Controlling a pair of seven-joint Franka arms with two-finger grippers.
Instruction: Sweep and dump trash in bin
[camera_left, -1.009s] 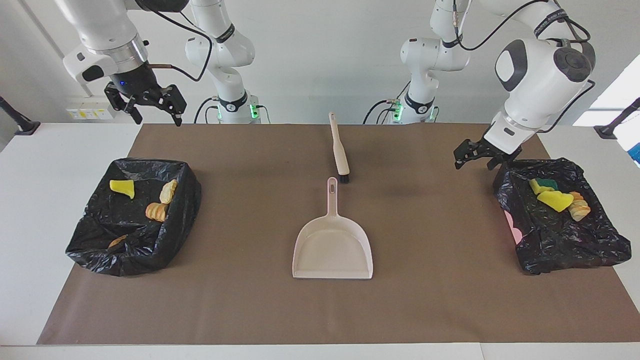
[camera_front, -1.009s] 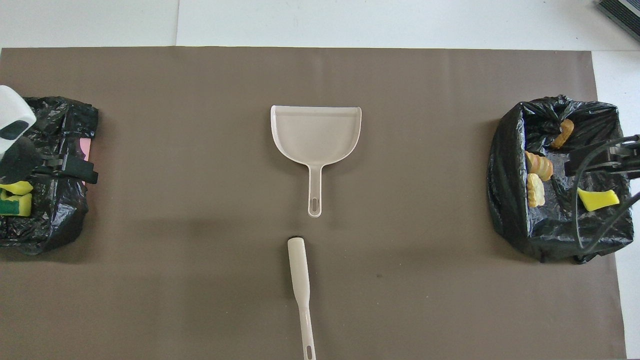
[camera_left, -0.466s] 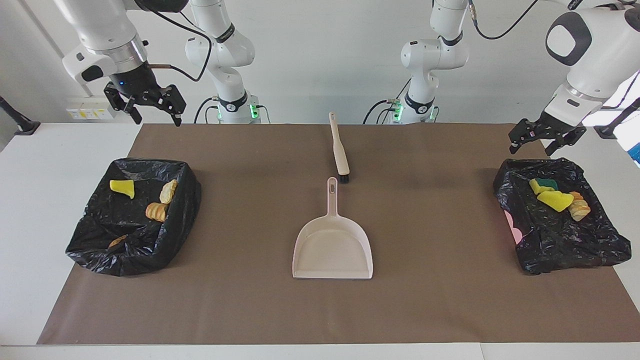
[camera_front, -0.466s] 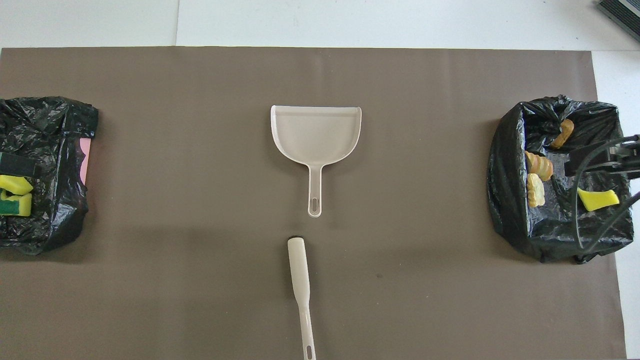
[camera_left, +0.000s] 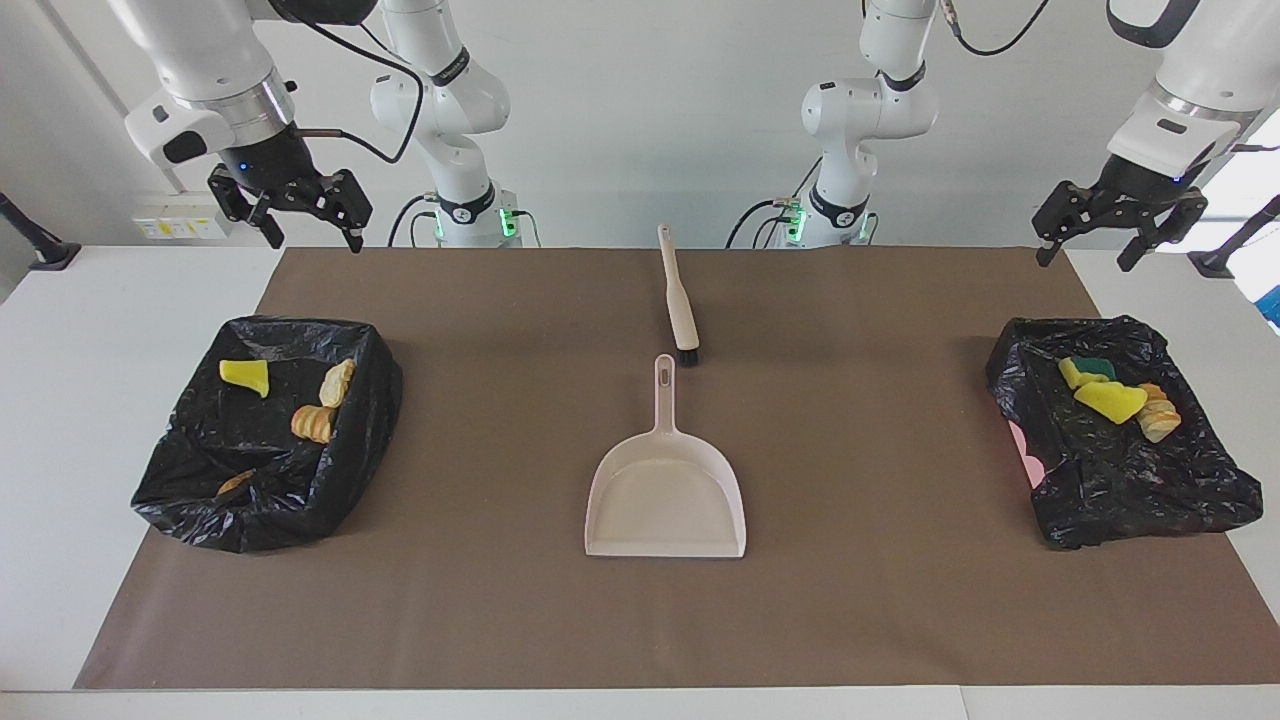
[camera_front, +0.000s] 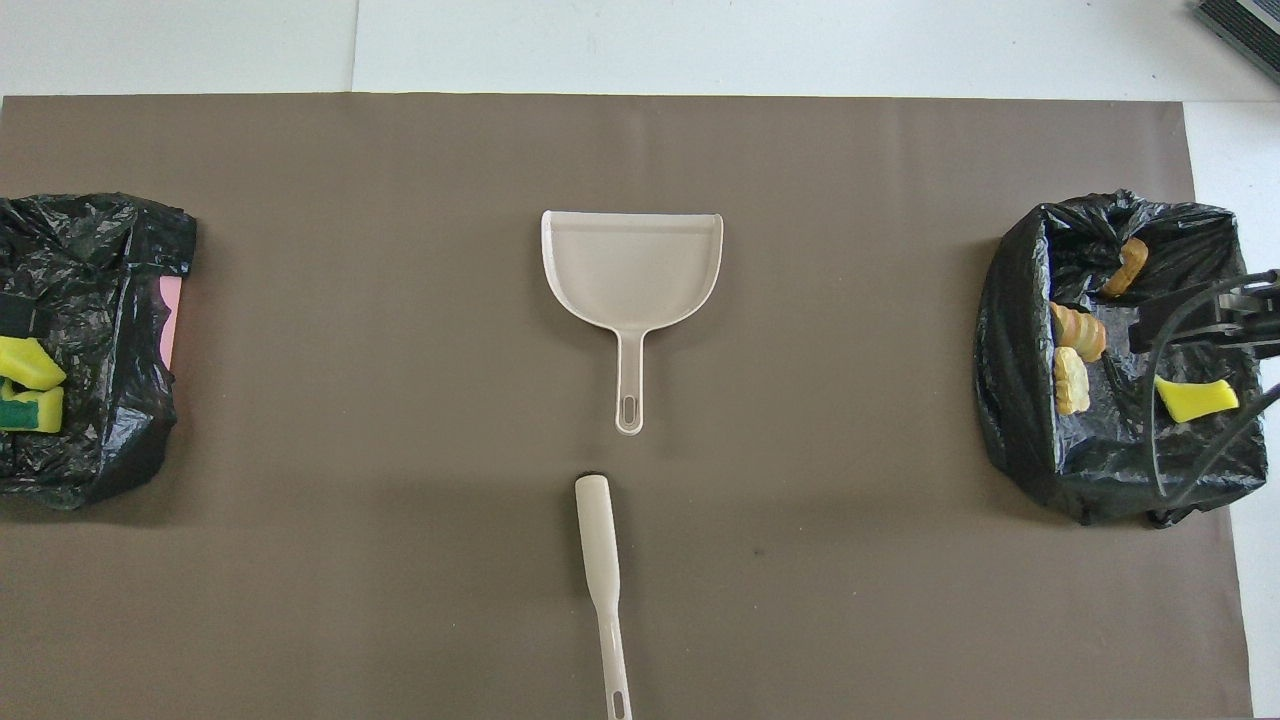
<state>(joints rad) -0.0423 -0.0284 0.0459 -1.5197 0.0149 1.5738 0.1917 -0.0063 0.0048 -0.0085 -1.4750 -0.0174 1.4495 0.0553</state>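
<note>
The trash lies in two black-bagged bins. The bin (camera_left: 365, 430) at the right arm's end holds a yellow sponge piece (camera_left: 245, 375) and bread lumps (camera_left: 313, 423). The bin (camera_left: 1130, 500) at the left arm's end holds yellow-green sponge pieces (camera_left: 1105, 398) and a bread lump (camera_left: 1160, 420). My left gripper (camera_left: 1082, 260) is open and empty, raised high above its bin. My right gripper (camera_left: 316, 240) is open and empty, raised high above its bin.
A beige dustpan (camera_left: 665, 495) lies empty at the mat's middle, handle toward the robots. A beige brush (camera_left: 680, 300) with black bristles lies just nearer the robots, bristles by the pan's handle. In the overhead view the dustpan (camera_front: 630, 270) and brush (camera_front: 600, 560) show likewise.
My left gripper has risen and moved a little away from the bin's inner edge, toward the left arm's end. The right arm has not moved.
</note>
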